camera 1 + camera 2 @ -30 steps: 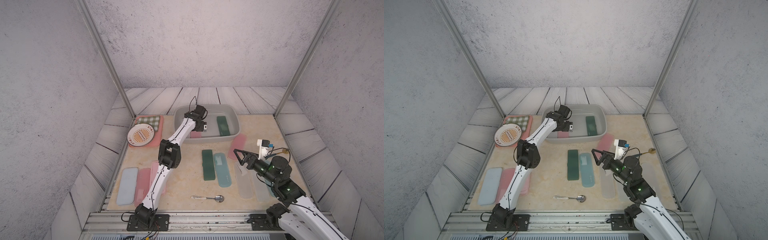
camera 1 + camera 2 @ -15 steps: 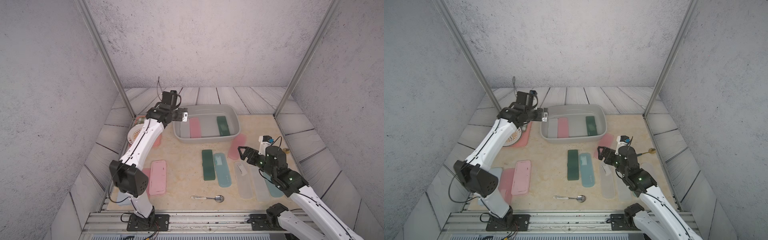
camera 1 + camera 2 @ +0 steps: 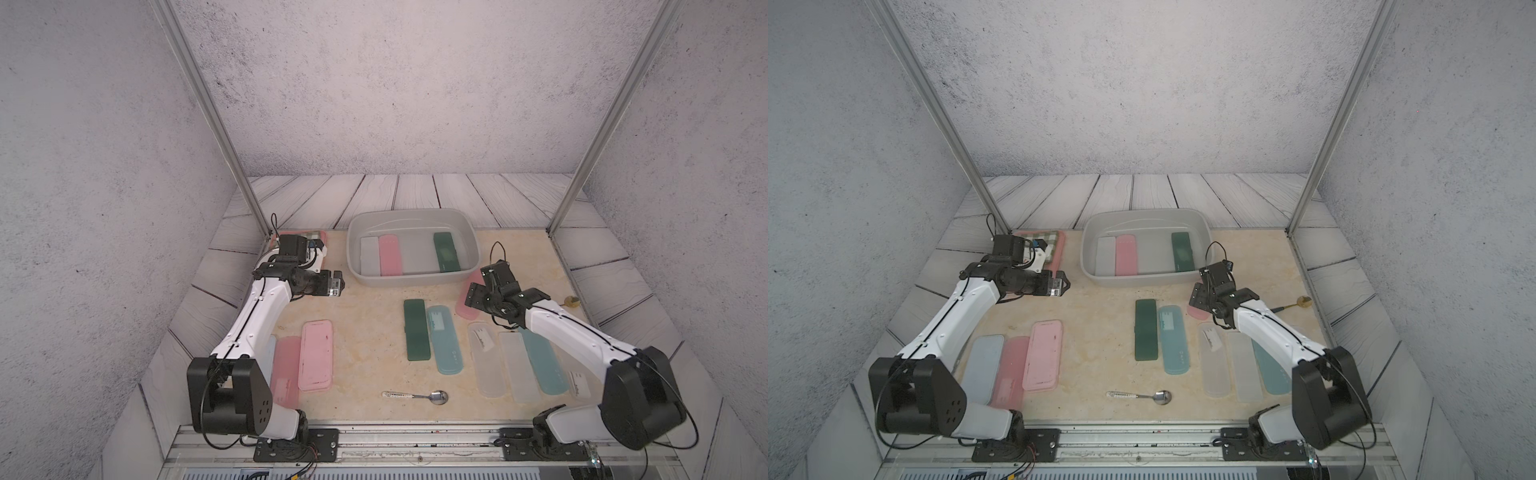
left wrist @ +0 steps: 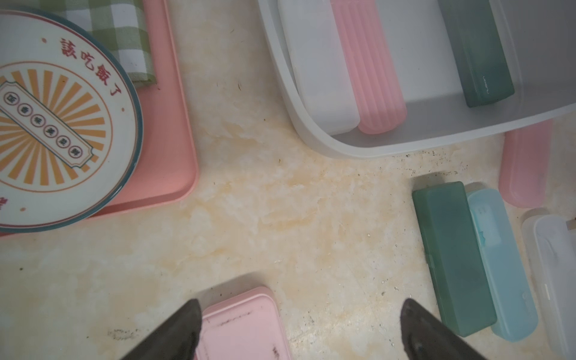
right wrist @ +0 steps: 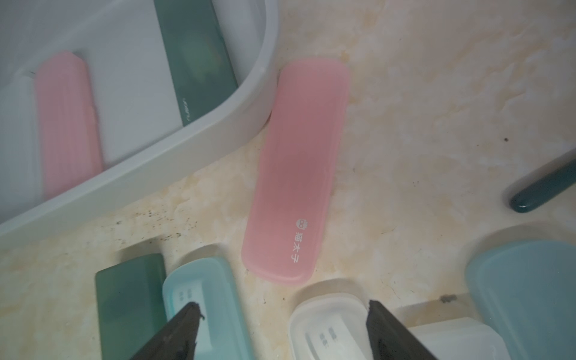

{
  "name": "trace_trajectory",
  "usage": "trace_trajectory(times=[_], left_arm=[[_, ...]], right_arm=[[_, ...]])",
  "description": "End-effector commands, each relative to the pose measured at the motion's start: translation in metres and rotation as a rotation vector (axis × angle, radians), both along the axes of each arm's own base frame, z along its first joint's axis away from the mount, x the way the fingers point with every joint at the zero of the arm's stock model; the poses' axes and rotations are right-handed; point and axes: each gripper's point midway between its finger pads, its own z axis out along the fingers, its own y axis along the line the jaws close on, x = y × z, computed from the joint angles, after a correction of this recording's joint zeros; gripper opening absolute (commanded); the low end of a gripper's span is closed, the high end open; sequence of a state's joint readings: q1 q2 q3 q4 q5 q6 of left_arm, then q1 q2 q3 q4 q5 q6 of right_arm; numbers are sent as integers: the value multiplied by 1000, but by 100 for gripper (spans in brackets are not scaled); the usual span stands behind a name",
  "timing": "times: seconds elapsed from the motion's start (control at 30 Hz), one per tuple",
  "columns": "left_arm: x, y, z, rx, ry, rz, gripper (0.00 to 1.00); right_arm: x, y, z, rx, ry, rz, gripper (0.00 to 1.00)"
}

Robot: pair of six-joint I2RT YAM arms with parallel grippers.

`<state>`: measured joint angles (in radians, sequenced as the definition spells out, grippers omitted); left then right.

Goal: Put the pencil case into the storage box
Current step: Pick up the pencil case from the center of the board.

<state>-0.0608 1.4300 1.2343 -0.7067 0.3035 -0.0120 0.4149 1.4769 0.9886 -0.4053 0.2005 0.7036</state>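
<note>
1. Left pincer [image 4: 299, 311], wide open and empty, has left the storage box [image 3: 411, 279]; a pink case [image 3: 390, 255] lies inside.
2. Right pincer [image 5: 283, 311], open, empty, has neared the pink pencil case [image 5: 296, 174] on the desk [image 3: 365, 324] beside the box: likely next.

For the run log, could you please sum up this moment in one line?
box: three cases inside | left gripper: open, empty | right gripper: open, near pink case
</note>
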Motion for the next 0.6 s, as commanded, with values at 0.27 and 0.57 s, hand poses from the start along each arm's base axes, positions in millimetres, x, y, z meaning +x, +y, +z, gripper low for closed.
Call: trace_trajectory(times=[0.27,0.57], left_arm=[[-3,12,11,55,-78,-1,100],[-1,13,1,53,-58,3,100]], right_arm=[[33,15,-78,-22,136,-36,99],[37,3,-101,-132,200,-57,99]])
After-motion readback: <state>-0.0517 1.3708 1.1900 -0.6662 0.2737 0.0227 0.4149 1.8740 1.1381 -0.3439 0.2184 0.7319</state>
